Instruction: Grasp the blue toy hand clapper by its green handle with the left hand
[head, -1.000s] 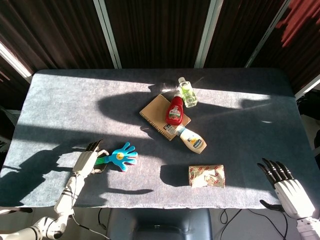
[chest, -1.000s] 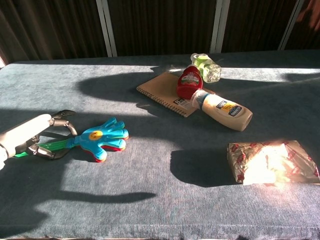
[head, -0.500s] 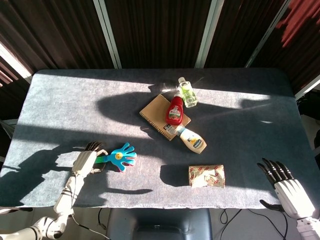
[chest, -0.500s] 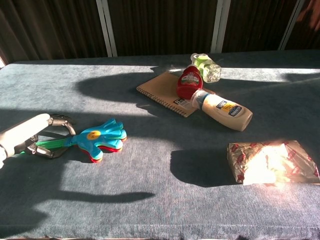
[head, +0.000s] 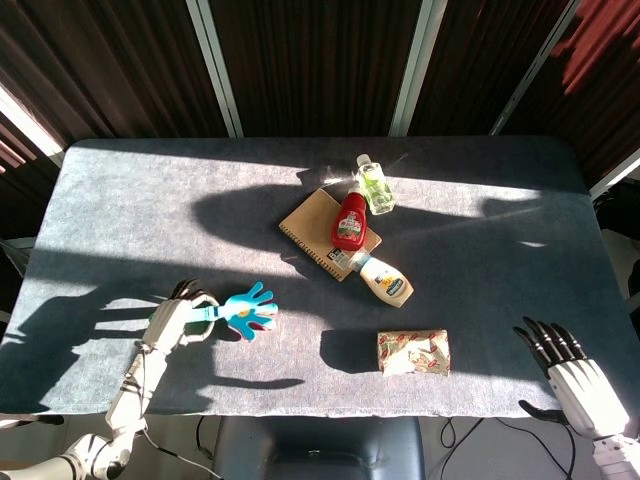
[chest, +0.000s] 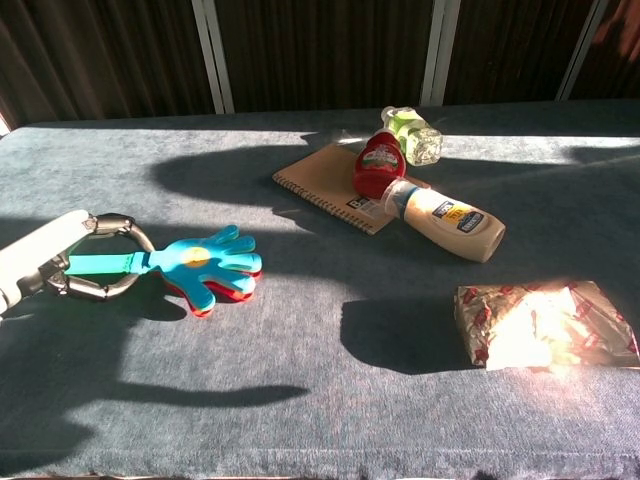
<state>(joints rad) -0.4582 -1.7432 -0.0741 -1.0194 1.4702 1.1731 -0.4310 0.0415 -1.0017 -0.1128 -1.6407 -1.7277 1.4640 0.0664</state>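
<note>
The blue toy hand clapper (chest: 208, 264) (head: 247, 311) lies at the front left of the table, its green handle (chest: 98, 264) pointing left. My left hand (chest: 55, 262) (head: 176, 317) grips that handle, fingers curled around it above and below. The clapper's blue palm looks tilted slightly off the cloth, with red and yellow layers showing beneath. My right hand (head: 575, 375) hangs past the table's front right corner in the head view, fingers spread and holding nothing.
A tan notebook (chest: 330, 180) lies mid-table with a red bottle (chest: 379, 164) on it, a green-liquid bottle (chest: 412, 133) behind, and a cream bottle (chest: 447, 220) to the right. A patterned packet (chest: 540, 322) sits at the front right on the grey tablecloth (chest: 300, 400).
My left hand's fingers have closed round the green handle, and the clapper has lifted and turned slightly, its handle now level and its blue palm shifted a little away from me.
</note>
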